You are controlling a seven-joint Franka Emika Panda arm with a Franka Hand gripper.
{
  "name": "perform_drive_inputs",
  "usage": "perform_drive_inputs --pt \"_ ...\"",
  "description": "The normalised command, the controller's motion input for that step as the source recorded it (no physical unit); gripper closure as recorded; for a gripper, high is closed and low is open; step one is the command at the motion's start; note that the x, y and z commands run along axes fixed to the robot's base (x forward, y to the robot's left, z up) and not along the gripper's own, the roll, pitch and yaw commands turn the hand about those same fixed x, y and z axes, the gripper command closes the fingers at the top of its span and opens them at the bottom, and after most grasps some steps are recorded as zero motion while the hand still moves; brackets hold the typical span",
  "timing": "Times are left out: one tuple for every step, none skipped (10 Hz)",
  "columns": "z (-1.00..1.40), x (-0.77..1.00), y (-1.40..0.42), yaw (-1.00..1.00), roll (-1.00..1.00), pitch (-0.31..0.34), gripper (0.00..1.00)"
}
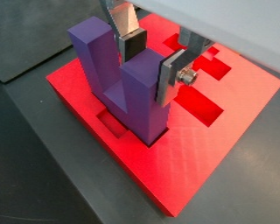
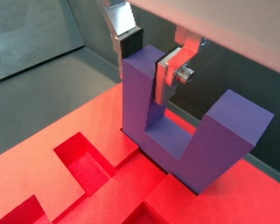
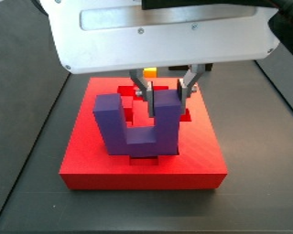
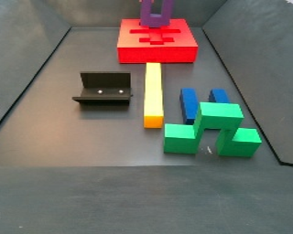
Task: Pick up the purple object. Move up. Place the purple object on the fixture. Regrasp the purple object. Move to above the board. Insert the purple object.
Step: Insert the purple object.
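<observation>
The purple object (image 1: 136, 96) stands upright, prongs up, with its base in a cutout of the red board (image 1: 219, 131). It shows in both wrist views (image 2: 184, 144) and both side views (image 3: 136, 128) (image 4: 156, 13). My gripper (image 1: 152, 57) is over the board, its fingers on either side of the top of one prong and closed against it. The gripper also shows in a wrist view (image 2: 149, 57) and a side view (image 3: 165, 91). The other prong is free. The black fixture (image 4: 103, 89) stands empty on the floor, away from the board (image 4: 156, 46).
On the floor in front of the board lie a long yellow bar (image 4: 153, 91), dark blue blocks (image 4: 200, 102) and a green block (image 4: 211, 128). The grey walls of the work tray (image 4: 27, 91) slope up on both sides.
</observation>
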Motion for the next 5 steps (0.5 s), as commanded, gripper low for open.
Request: perform_drive_inputs --pt "-0.66 0.17 0.00 0.00 0.00 0.000 1.00" --pt "-0.78 0.14 0.00 0.00 0.03 0.000 1.00" --pt "-0.85 0.10 0.00 0.00 0.03 0.000 1.00" --pt "-0.77 0.07 0.00 -0.01 0.04 0.000 1.00" --pt "0.00 0.00 0.00 0.00 0.00 0.000 1.00"
